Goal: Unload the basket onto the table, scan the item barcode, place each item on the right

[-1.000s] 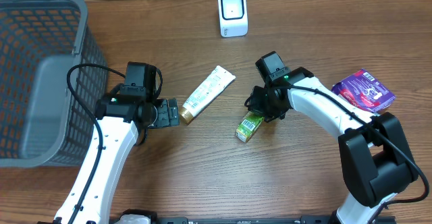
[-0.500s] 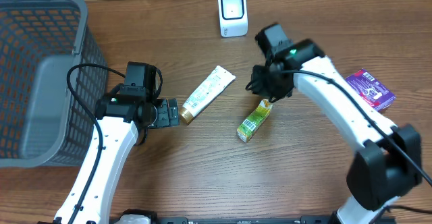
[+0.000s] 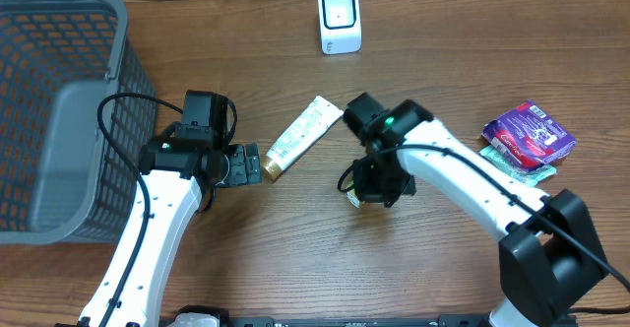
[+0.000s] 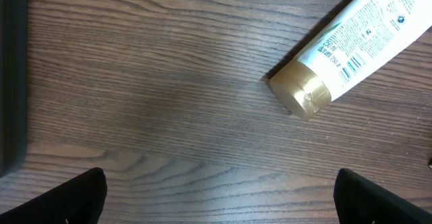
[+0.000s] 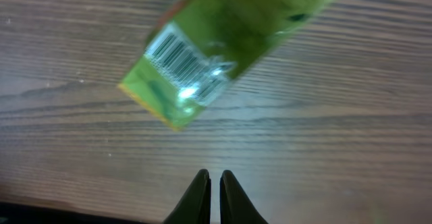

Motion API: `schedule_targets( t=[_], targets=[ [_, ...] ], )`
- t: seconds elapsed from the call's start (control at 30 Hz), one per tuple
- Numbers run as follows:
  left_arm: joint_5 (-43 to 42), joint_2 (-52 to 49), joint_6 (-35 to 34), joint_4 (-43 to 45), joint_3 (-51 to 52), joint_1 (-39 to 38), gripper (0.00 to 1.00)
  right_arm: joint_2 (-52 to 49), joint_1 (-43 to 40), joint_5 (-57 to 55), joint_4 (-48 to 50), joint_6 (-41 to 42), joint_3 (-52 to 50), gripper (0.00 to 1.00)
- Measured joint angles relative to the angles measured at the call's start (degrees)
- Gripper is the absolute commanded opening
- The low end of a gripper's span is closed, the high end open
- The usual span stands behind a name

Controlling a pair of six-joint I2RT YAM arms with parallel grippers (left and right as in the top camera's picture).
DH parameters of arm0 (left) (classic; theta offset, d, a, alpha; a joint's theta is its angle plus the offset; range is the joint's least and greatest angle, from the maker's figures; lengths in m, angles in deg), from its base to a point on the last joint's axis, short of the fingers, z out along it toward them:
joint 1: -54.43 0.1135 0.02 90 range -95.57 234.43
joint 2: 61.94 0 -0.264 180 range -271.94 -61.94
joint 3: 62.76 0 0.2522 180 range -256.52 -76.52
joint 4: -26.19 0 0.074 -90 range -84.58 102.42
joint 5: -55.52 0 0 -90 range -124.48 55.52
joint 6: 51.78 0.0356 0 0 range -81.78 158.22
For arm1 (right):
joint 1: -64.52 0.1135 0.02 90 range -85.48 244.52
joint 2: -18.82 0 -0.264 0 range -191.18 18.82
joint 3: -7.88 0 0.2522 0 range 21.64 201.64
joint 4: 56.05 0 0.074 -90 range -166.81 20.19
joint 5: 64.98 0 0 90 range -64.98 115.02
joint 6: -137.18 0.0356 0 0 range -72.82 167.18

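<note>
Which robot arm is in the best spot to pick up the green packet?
Right. The right gripper, shut, hovers at the shiny green barcoded packet. The left gripper, open, sits by the gold-capped white plastic tube instead.

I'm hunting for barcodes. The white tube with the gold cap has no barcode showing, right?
Not right. The white tube with the gold cap does have a barcode showing, printed on its side near the cap. The left wrist view shows it.
</note>
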Motion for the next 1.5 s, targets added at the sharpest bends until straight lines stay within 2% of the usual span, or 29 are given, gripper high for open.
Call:
schedule_targets(
  t=[0.43,0.97,1.3,1.5],
  targets=[
    [0.00,0.00,0.00,0.00,0.00,0.00,0.99,0.00,3.98,0.17,14.75,3.67,-5.27,0.08],
    [0.00,0.00,0.00,0.00,0.00,0.00,1.00,0.00,3.98,-4.44,9.40,4.00,-5.57,0.06],
    [0.00,0.00,0.00,0.00,0.00,0.00,1.00,0.00,3.56,-17.49,7.52,1.84,-5.57,0.06],
    [0.00,0.00,0.00,0.00,0.00,0.00,1.00,0.00,1.46,-19.91,7.48,1.90,-5.57,0.05]
  ],
)
